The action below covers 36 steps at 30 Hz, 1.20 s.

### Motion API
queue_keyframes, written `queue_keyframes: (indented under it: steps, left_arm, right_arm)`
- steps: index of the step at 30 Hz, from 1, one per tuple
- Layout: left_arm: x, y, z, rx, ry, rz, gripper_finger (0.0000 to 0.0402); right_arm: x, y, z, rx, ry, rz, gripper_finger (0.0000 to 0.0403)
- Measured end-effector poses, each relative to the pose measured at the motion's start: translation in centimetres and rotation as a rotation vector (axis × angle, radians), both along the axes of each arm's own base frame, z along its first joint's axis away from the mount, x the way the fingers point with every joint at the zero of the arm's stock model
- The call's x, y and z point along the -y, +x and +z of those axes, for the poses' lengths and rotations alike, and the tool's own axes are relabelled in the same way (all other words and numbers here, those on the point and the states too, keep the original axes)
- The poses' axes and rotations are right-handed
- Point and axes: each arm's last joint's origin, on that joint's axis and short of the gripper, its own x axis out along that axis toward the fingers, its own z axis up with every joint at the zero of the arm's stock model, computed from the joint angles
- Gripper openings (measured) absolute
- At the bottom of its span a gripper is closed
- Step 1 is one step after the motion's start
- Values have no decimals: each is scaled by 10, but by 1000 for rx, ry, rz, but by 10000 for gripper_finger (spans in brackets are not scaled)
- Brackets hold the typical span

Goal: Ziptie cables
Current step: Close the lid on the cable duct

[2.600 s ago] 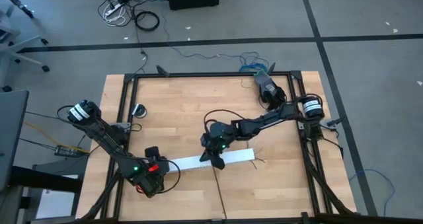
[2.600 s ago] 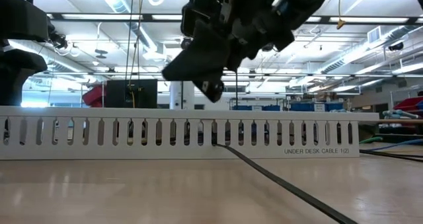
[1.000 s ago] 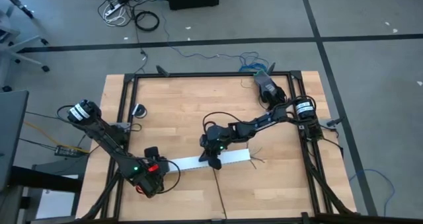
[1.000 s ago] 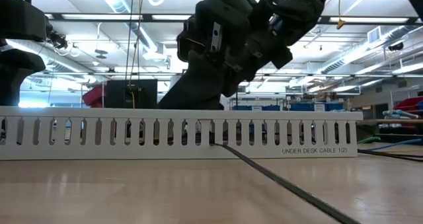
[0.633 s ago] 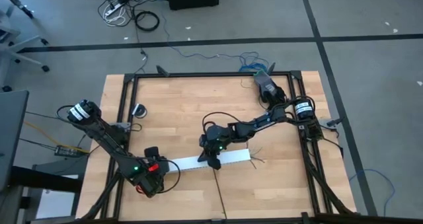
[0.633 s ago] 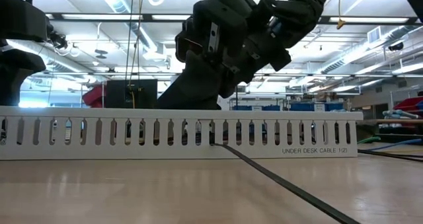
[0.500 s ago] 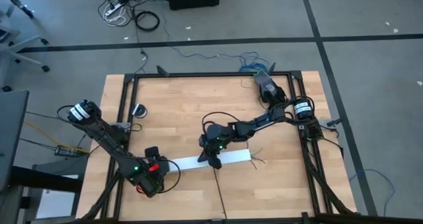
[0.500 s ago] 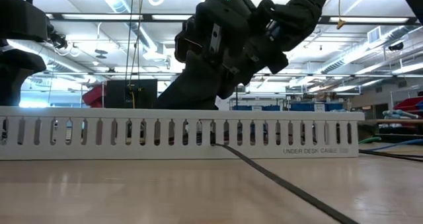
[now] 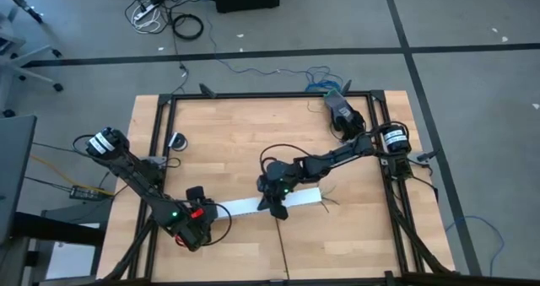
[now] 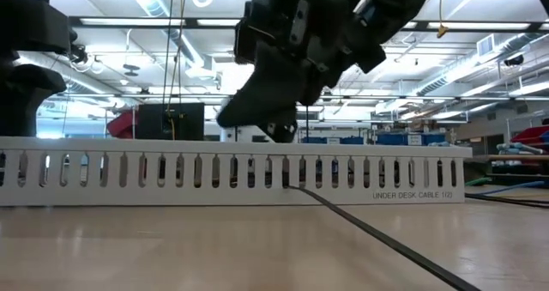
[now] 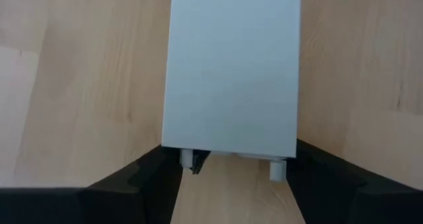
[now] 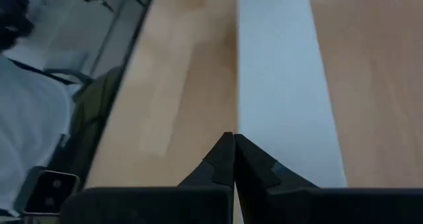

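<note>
A long white slotted channel (image 9: 270, 203) lies across the table's near middle. My left gripper (image 9: 201, 220) is closed on its left end (image 11: 231, 85). The ziptie (image 10: 369, 235), a thin black strip, sticks into a slot in the channel's near wall and runs over the wood toward the near edge (image 9: 281, 248). Thin cable ends (image 9: 329, 200) poke out of the channel's right end; the rest is hidden inside. My right gripper (image 10: 279, 130) hovers shut just above the channel's top edge, over the ziptie's slot (image 12: 233, 141), with nothing between its fingers. My left gripper holds the channel's left end (image 11: 231, 154) between its two fingers (image 11: 155, 174), one on each long side wall. The fingers slant down from the table's left and point along the channel. The channel lies flat on the table.
Black frame rails (image 9: 160, 151) run round the tabletop. A dark block (image 9: 342, 110) sits at the far right, a small round part (image 9: 177, 140) at the far left. Bare wood lies on the far side of the channel and to the near right of it.
My right gripper, still shut, has come up from behind the channel's near wall, and its tips now stand clear above the top edge. The channel has slid a little toward the table's right edge, with the ziptie still in its slot.
</note>
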Motion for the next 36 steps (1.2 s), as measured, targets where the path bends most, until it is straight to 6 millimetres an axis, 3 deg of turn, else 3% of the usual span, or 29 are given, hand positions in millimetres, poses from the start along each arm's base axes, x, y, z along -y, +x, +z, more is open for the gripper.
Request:
queue_keyframes:
  steps: [12, 19, 27, 36]
  left_arm:
    - [0, 0, 0, -13, -13, -5, 294]
    - [1, -1, 0, -28, -26, -8, 301]
    - [1, -1, -1, -34, -21, -23, 294]
    - [1, -1, 0, -32, -22, -22, 235]
  right_arm:
    - [-1, -2, -2, -42, -3, -14, 0]
    - [0, -5, -4, -84, -19, -27, 0]
    - [0, -5, -4, -86, -25, -29, 0]
    - [-1, -4, -6, -87, -27, -28, 0]
